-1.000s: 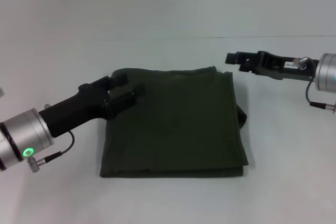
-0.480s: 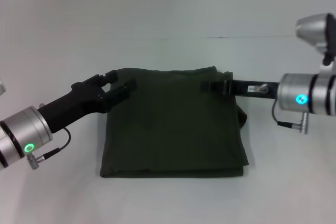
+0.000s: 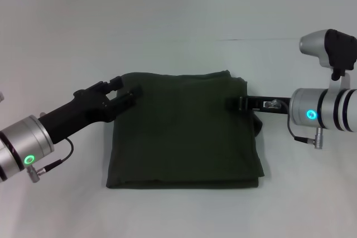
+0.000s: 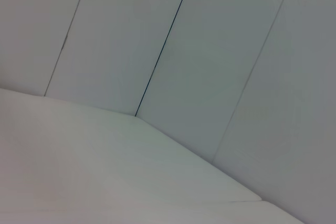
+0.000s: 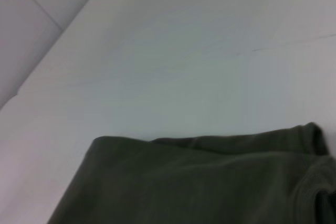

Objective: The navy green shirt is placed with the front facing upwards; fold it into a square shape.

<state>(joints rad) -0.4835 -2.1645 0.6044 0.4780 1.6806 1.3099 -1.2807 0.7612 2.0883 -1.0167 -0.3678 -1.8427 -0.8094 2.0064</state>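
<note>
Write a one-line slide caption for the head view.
Folded navy green shirt lies square on the white table, left gripper at its far left corner, right gripper over its right edge.

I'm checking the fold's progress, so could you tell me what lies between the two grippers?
In the head view, only the folded navy green shirt spans between the left gripper and the right gripper.

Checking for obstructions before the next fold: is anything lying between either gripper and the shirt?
Nothing visible. The left gripper is at the far left corner of the navy green shirt, and the right gripper is at its right edge.
</note>
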